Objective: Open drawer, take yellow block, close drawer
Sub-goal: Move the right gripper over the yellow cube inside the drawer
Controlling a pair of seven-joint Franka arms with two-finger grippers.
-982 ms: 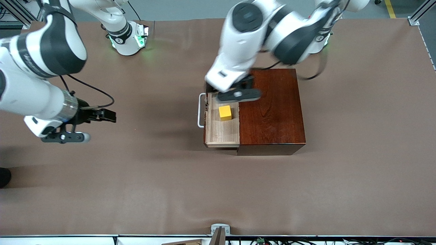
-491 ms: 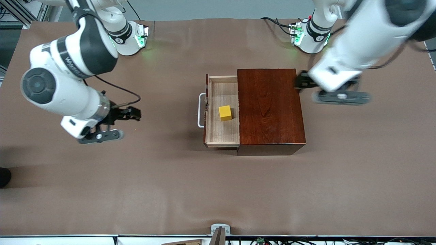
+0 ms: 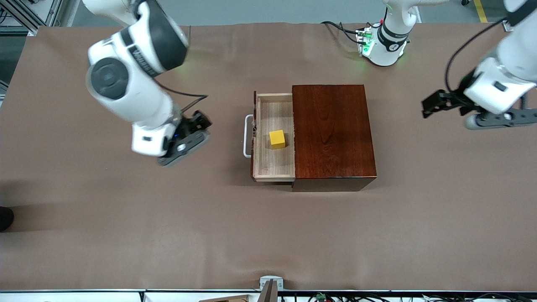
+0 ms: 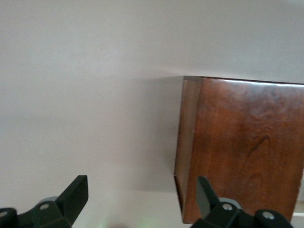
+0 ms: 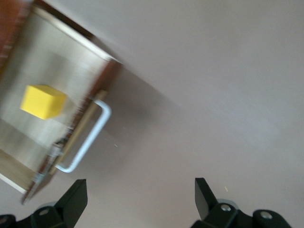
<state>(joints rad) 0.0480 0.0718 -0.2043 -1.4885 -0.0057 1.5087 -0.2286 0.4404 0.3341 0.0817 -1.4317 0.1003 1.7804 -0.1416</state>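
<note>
The drawer [image 3: 273,165] stands pulled out of the dark mahogany box [image 3: 333,134], its white handle [image 3: 246,136] toward the right arm's end of the table. The yellow block [image 3: 277,139] rests on the pale tray floor, untouched. My right gripper [image 3: 203,122] hangs open and empty over the bare table in front of the handle. Its wrist view shows the yellow block [image 5: 42,101], the handle [image 5: 88,138] and the right gripper [image 5: 140,192] over cloth. My left gripper [image 3: 431,105] is open and empty over the table at the left arm's end, apart from the box [image 4: 242,147].
Brown cloth [image 3: 268,235] covers the whole table. The two arm bases [image 3: 159,46] [image 3: 384,40] stand along the table's edge farthest from the front camera, with cables [image 3: 335,25] beside the left arm's base. A small metal mount [image 3: 270,283] sits at the nearest edge.
The left arm has swung from over the drawer, across the box, out to its own end of the table. The right arm has moved in toward the drawer handle. Drawer and block have not moved.
</note>
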